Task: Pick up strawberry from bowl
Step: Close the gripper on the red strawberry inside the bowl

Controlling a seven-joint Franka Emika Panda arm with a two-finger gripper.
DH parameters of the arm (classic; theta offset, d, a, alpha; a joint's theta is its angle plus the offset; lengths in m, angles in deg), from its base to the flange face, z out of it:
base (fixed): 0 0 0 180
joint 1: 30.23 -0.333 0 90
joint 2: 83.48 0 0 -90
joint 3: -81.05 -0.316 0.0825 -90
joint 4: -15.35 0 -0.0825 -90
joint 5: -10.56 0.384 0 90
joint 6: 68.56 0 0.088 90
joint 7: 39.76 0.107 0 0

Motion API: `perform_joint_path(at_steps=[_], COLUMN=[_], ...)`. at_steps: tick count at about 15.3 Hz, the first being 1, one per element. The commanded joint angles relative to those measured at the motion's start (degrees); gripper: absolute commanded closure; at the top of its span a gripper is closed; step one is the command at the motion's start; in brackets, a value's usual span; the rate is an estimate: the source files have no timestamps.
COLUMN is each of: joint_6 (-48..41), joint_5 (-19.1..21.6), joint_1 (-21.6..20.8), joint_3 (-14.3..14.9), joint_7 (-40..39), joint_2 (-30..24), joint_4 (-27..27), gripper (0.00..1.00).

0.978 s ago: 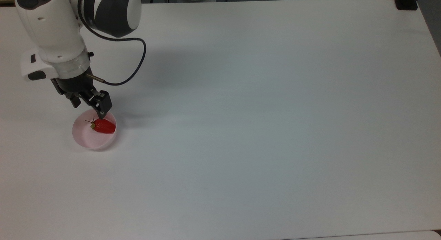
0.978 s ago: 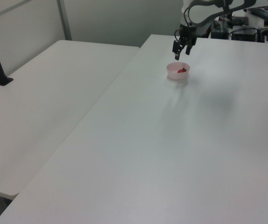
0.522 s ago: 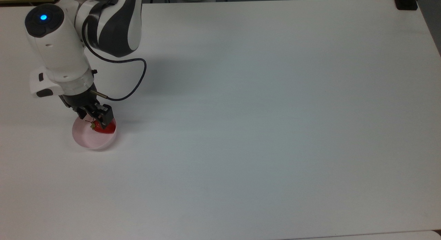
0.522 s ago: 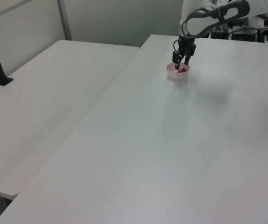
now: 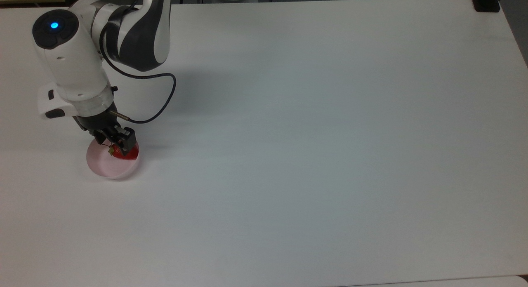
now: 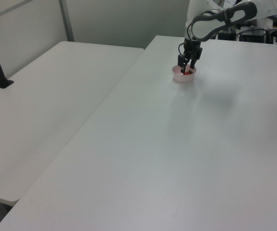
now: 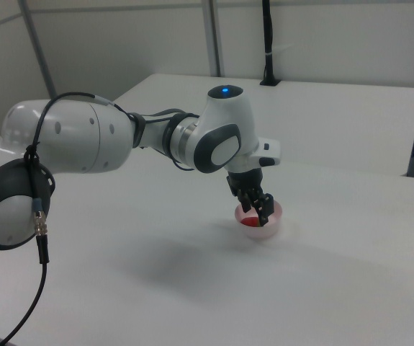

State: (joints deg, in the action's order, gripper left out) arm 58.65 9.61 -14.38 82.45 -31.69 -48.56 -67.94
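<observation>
Broad white tabletop (image 5: 309, 155), plain across its near half in the top view. Carries, close to the top view's left edge and about midway between near and far edges, a small round pale pink plastic bowl (image 5: 103, 165) with thin walls, upright. In the left view, stands toward the far end of the table, nearer the left view's right edge; in the right view, stands just under the wrist (image 7: 268, 231).

Inside the bowl, against the wall on the top view's right: a small glossy red strawberry (image 5: 128, 154) with a green leafy cap, lying on its side, cap toward the bowl's middle. Seen as a red spot in the left view (image 6: 188, 72) and in the right view (image 7: 250, 223).

Lowered into the bowl from the far side: a black two-finger gripper (image 5: 115, 146), tips below the rim line, fingers apart with a gap showing in the left view (image 6: 187, 69), set either side of the strawberry. Not seen to press on the fruit. Points steeply down in the right view (image 7: 257, 213).

Behind the gripper, a white and dark grey robot arm (image 5: 74, 60), with a blue light (image 5: 54, 25) on top and a thin black cable (image 5: 165, 101) looping over the table toward the wrist.

Farther off in the left view, a second white table (image 6: 42, 110) alongside.
</observation>
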Motion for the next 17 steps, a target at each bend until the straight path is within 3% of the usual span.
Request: perform_joint_path(at_steps=[1, 6, 11, 17], joint_6=[0.6, 0.7, 1.0, 1.0], joint_5=[-1.4, -1.5, -2.1, -1.9], joint_1=[-0.8, -1.3, -1.7, -1.6], joint_3=[0.1, 0.1, 0.0, -0.1], joint_7=[1.2, 1.3, 2.8, 4.3], joint_2=[0.8, 1.2, 1.8, 1.5], joint_4=[-0.1, -0.2, -0.2, 0.3], gripper=[0.32, 0.34, 0.55, 0.61])
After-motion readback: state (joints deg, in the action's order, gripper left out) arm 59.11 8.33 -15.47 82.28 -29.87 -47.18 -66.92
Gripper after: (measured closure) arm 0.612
